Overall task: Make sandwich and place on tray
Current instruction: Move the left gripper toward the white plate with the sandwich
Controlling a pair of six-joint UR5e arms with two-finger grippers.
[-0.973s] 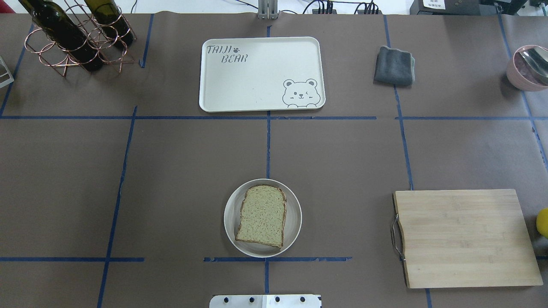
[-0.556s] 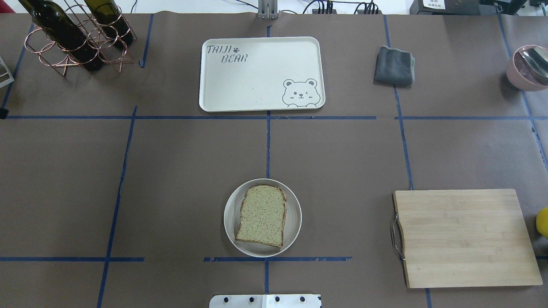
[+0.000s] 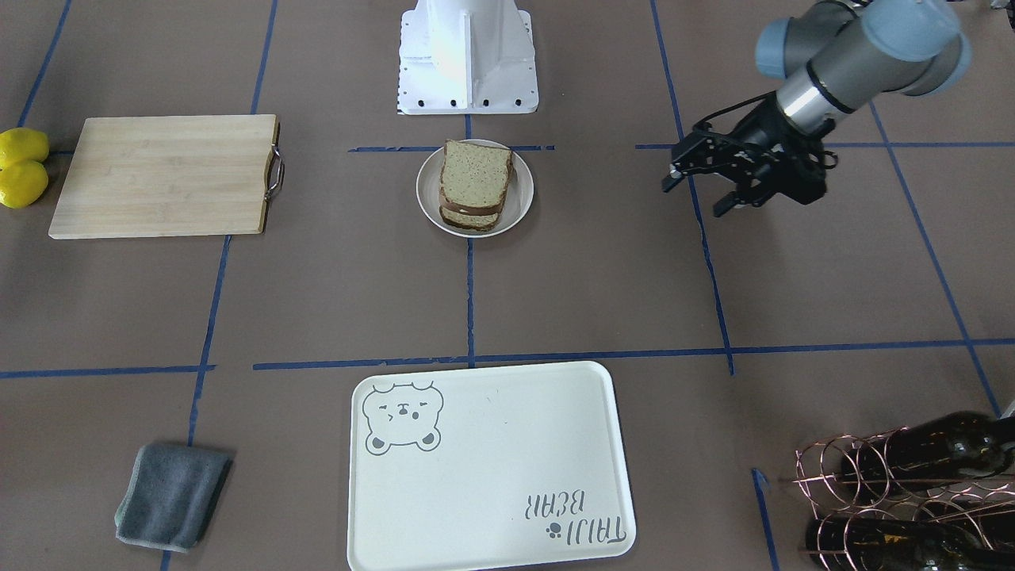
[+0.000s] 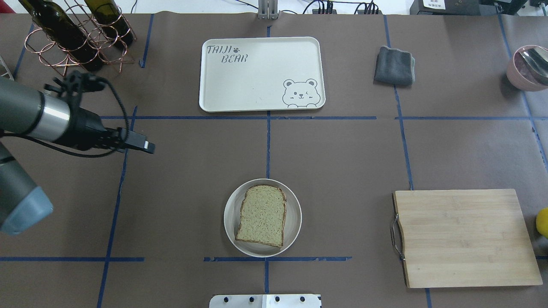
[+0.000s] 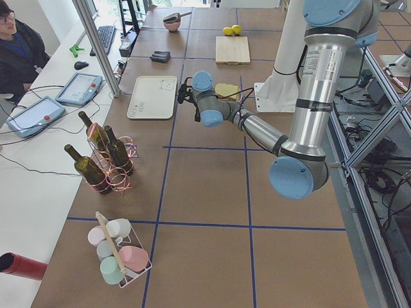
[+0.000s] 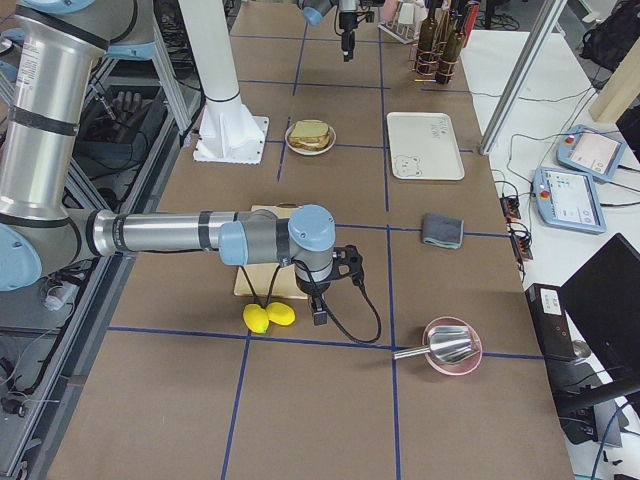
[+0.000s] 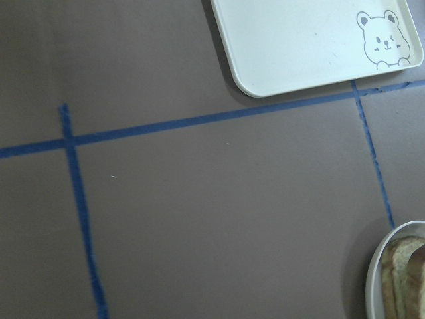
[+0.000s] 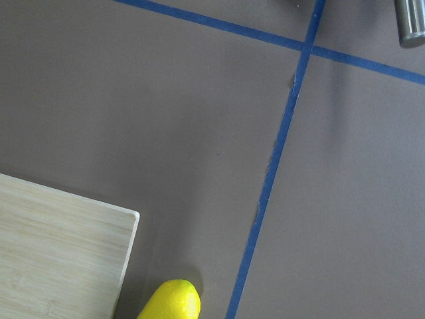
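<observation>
The sandwich [image 4: 262, 216] is a stack of speckled tan bread slices with a dark layer between them [image 3: 474, 186], on a small round white plate [image 4: 293, 214]. No egg shows. The cream tray [image 4: 261, 75] with the bear drawing lies bare at the table's far middle, and also shows in the front view [image 3: 492, 468]. My left gripper [image 3: 692, 198] hangs above the table, left of the plate and apart from it, fingers spread and empty. Its wrist view shows the tray corner [image 7: 305, 40] and the plate's rim [image 7: 382, 266]. My right gripper [image 6: 320, 312] hovers by the lemons; it is open and empty.
A wooden cutting board [image 4: 466, 237] lies at the near right with two lemons [image 3: 22, 166] beside it. A grey cloth [image 4: 394, 65] lies right of the tray. A wire rack with wine bottles [image 4: 77, 38] stands far left. A pink bowl with a spoon [image 4: 528, 66] stands far right.
My left arm has come into the overhead view from the left edge and now reaches over the table's left middle. The sandwich, plate and tray have not moved.
</observation>
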